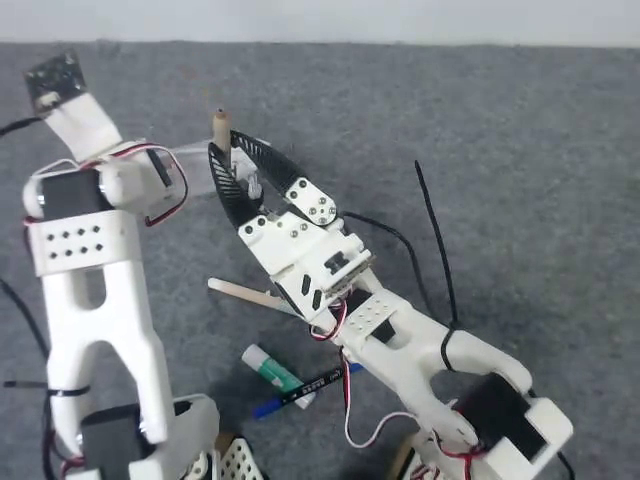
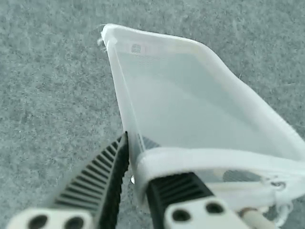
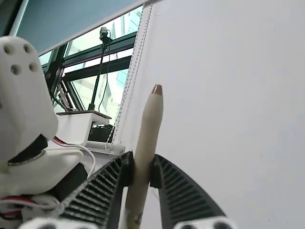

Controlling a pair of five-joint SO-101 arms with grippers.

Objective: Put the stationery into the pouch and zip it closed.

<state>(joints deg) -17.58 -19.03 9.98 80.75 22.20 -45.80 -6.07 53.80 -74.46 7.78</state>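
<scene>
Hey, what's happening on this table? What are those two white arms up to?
Two robot arms are packing stationery into a pouch. The left gripper is clamped on the edge of the white mesh pouch, whose mouth looks open. The right gripper grips a beige pen upright, close beside the pouch. A glue stick, a wooden stick and a black pen lie on the grey table, not yet packed.

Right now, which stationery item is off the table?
The beige pen, held upright by the right gripper; the glue stick, black pen and wooden stick lie on the table.
</scene>
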